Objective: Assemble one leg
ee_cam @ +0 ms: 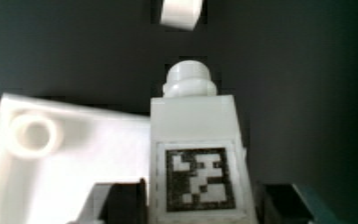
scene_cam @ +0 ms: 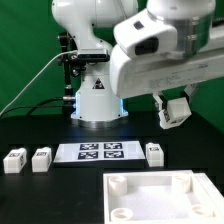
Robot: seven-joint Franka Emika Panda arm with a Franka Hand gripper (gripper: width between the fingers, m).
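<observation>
- Black table [scene_cam: 30, 200]: matt top that carries all the loose parts.
- White panel [scene_cam: 160, 195]: large square slab with round corner sockets. It lies flat at the exterior view's lower right.
- Marker board [scene_cam: 97, 152]: thin tagged sheet lying flat, with loose legs on either side.
- Gripper [ee_cam: 194, 200]: raised off the table, its dark fingers clamped on the two flanks of the held leg.
- Held leg [ee_cam: 197, 120]: small white oblong block with a tag on its face and a rounded peg at the free end.
  - Position: in the air near the panel; the wrist view shows one socket beside it.
  - Handling: judged light, rigid and smooth-sided, so liable to slip or twist.
  - Grip: best taken across the flat flanks by the tagged end, leaving the peg free.
- Loose legs, three on the table:
  - leftmost leg [scene_cam: 14, 161]
  - second leg [scene_cam: 41, 159], near the leftmost leg
  - third leg [scene_cam: 153, 153], just beside the marker board
</observation>
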